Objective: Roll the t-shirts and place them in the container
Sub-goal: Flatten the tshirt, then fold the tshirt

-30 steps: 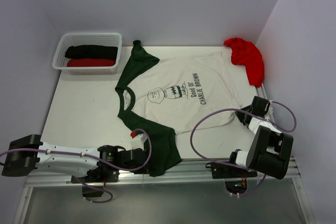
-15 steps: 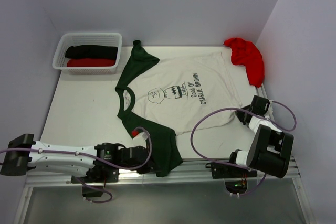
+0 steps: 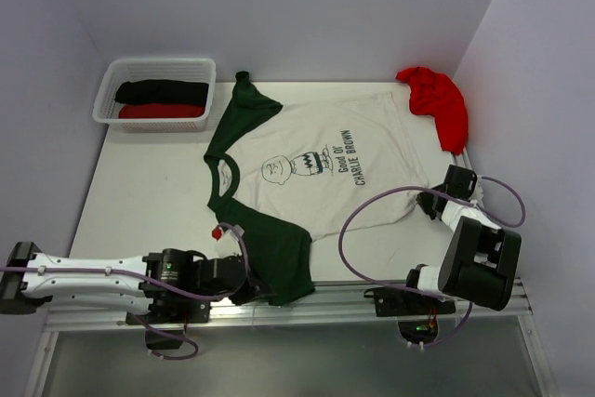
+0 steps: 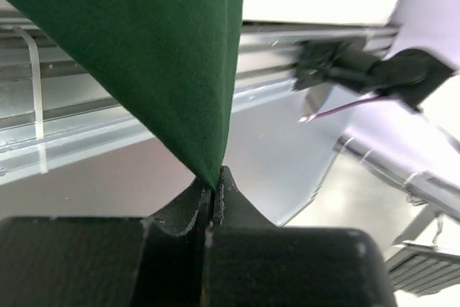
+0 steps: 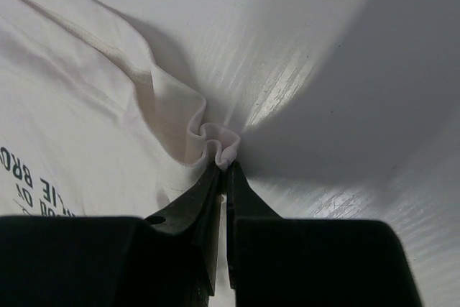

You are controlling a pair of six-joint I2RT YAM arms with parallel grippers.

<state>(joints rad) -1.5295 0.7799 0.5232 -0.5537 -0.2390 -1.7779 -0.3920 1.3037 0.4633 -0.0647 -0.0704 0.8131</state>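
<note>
A white t-shirt with dark green sleeves and a Charlie Brown print lies spread flat mid-table. My left gripper is shut on the near green sleeve's corner at the table's front edge. The wrist view shows green cloth rising from the closed left gripper. My right gripper is shut on the white hem's corner, and a bunched fold sits at the tips of the right gripper. A red t-shirt lies crumpled at the back right.
A white lattice basket at the back left holds a rolled black t-shirt and a rolled red one. A metal rail runs along the table's front edge. Walls close in on the left, the back and the right.
My left gripper has shut on the green sleeve's corner, and the left arm has risen, lifting the corner with it. The right arm has barely moved.
</note>
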